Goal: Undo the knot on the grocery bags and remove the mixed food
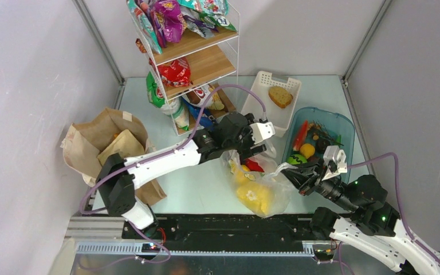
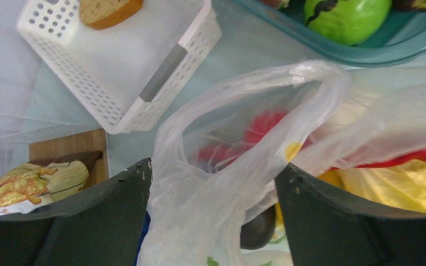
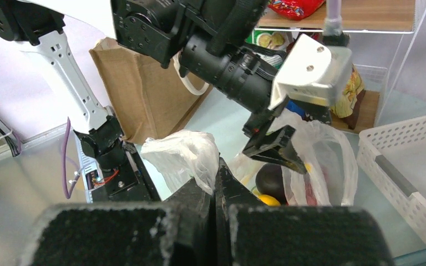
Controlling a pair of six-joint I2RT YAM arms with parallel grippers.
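Nearest you, your right gripper (image 3: 215, 172) is closed on a bunched fold of the plastic bag (image 1: 260, 192), pinning its near side. The bag itself slumps on the worktop (image 1: 206, 183) between the two arms. Through the film you can make out yellow fruits (image 1: 252, 195), a red piece (image 2: 266, 124) and a dark eggplant (image 3: 270, 182). Just beyond, your left gripper (image 2: 213, 169) stands open over the bag's far side. Its jaws straddle the loop handle (image 2: 310, 75) without pinching it. Whether a knot remains I cannot tell. Treat this film as thin, limp and slippery. It will likely stretch and slide rather than lift cleanly, so take the gathered handle, where the layers bunch thickest, and pull away from your right hold to spread the mouth. The produce looks rounded and likely to roll once the bag tips. Farther back on the right sits the blue-tinted tub (image 1: 344, 123), and behind it the white basket (image 1: 263, 80) with a bread slice (image 1: 280, 96). Well apart on the left stands the brown paper bag (image 1: 91, 140), stiffer and self-supporting, best held by its rim. Farthest off is the shelf rack (image 1: 206, 63).
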